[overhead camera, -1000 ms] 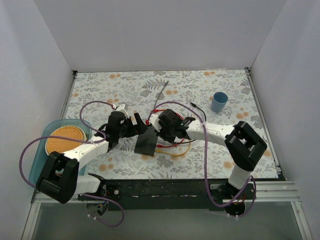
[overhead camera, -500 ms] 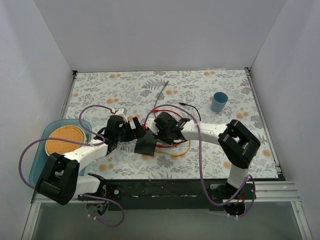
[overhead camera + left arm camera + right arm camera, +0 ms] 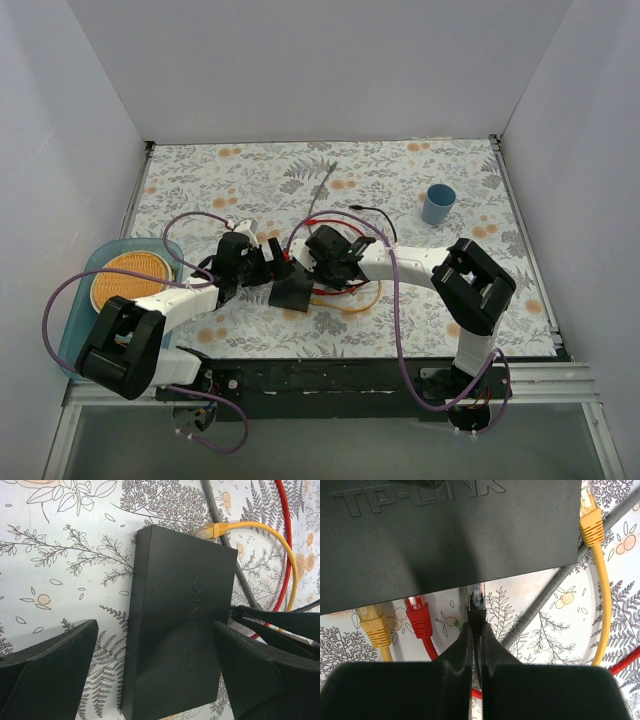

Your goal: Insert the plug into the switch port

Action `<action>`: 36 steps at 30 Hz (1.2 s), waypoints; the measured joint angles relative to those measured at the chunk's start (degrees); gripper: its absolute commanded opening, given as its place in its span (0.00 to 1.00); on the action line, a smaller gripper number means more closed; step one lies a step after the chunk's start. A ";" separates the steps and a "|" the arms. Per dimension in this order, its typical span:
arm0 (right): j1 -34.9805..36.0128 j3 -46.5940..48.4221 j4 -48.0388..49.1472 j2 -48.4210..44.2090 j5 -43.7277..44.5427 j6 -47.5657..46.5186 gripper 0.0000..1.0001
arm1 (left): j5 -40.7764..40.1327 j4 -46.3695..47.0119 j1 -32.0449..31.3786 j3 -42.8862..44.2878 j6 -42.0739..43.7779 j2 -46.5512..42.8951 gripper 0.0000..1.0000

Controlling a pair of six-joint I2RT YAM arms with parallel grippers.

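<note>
The switch is a flat black box (image 3: 292, 290) lying on the floral table, and its ports are hidden under its edge. My left gripper (image 3: 156, 630) is open, with one finger on each side of the box (image 3: 180, 625) and not touching it. My right gripper (image 3: 476, 630) is shut on the black boot of a clear-tipped plug (image 3: 477, 597). The plug's tip meets the near edge of the box (image 3: 445, 535). In the top view, the right gripper (image 3: 320, 265) is just right of the box.
A red plug (image 3: 419, 616) and a yellow plug (image 3: 376, 627) lie at the box edge left of mine. Another yellow plug (image 3: 591, 522) and a grey cable (image 3: 555, 597) are to the right. A blue cup (image 3: 437, 204) stands far right and a teal tray (image 3: 85, 320) holding an orange plate is at the left.
My right arm has moved down a little, with the held plug at the box's edge. The left gripper stays open around the box.
</note>
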 measured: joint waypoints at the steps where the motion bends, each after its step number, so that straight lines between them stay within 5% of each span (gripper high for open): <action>1: 0.02 0.00 0.00 0.00 0.00 -0.02 0.01 | 0.02 0.20 0.00 -0.11 0.00 0.00 0.98; 36: 1.90 2.40 -3.69 0.46 -0.20 0.63 0.01 | 2.03 4.37 0.39 -1.38 0.04 1.09 0.98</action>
